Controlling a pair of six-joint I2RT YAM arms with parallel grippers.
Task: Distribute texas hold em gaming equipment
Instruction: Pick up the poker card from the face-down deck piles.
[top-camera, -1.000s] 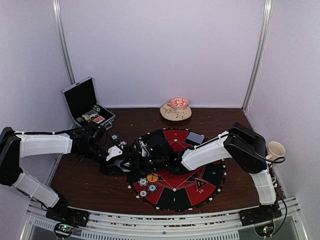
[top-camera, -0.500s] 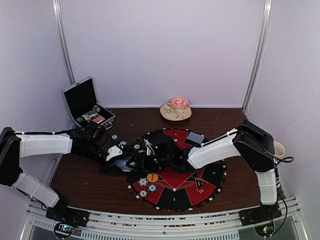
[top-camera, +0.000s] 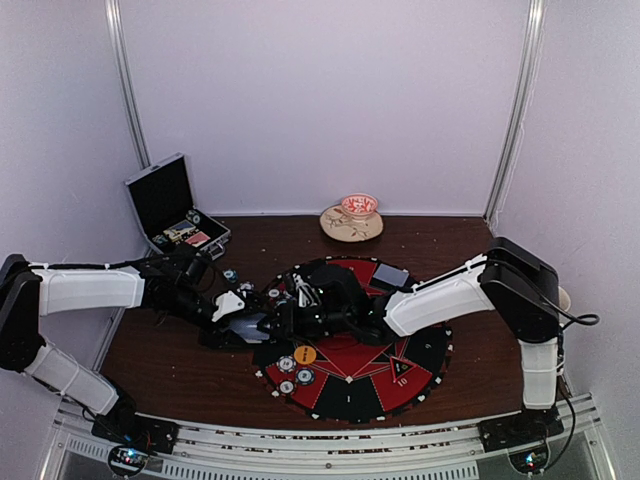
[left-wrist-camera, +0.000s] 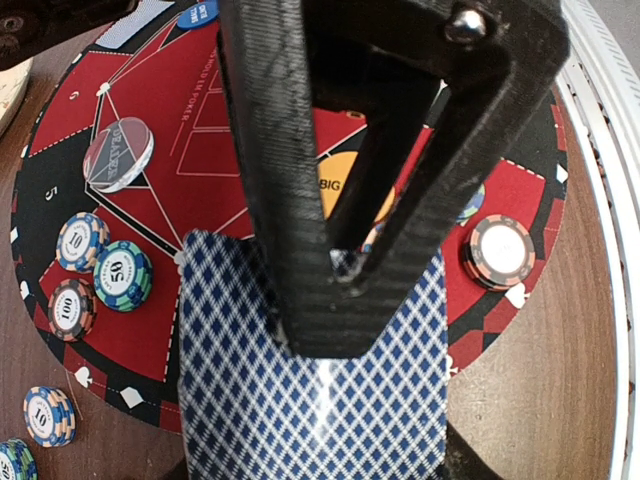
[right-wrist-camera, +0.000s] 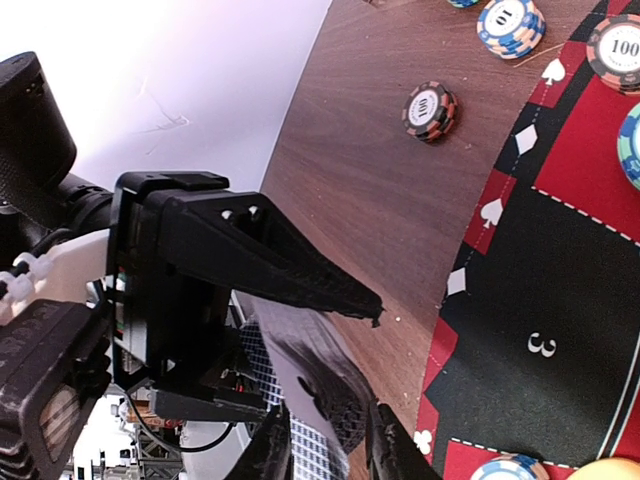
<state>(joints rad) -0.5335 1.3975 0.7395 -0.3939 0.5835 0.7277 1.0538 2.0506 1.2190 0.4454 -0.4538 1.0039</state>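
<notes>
Left gripper (left-wrist-camera: 340, 282) clamped on playing cards (left-wrist-camera: 300, 400), held above left edge of mat (left-wrist-camera: 215, 120). Right gripper (right-wrist-camera: 330, 430): fingers flank 1 card edge; you cannot tell if pinch is made. Cards likely light, thin, slick, bendy. Take 1 by short edge and peel gently, or 2 may slide off together.

Light: even, soft, shadows faint; we record the bench (top-camera: 170, 365) dim around the mat (top-camera: 350, 390), the walls (top-camera: 320, 100) bright. Glare: one white streak on the cards (left-wrist-camera: 250, 400) over the mat's edge. Wrist views: we note bowed edges, walls washed white.
</notes>
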